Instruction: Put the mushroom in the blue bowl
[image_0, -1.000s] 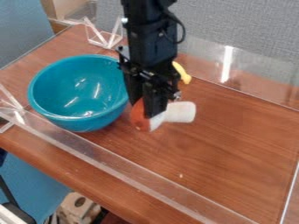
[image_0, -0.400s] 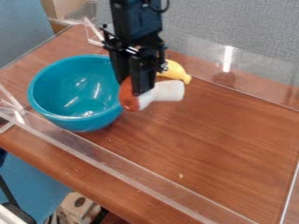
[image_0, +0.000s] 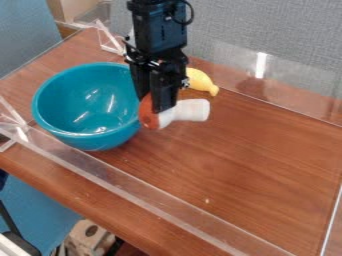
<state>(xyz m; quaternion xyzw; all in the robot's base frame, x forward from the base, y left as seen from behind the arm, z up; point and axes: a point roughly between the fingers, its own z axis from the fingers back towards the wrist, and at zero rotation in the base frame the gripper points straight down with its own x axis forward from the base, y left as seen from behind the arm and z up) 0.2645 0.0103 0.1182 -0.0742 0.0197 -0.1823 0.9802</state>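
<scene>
Since a second ago the arm has carried the mushroom left and away from the near edge, staying just beside the bowl's right rim. The table is brown wood inside clear walls. The bowl, empty, sits at the left. The claw points down, clamped on the mushroom, held clear of the table (red cap towards the bowl, white stem sticking out right, so its long axis lies roughly level). A banana lies behind. The bowl's opening lies left of the claw, so I judge a short leftward carry remains before release.
</scene>
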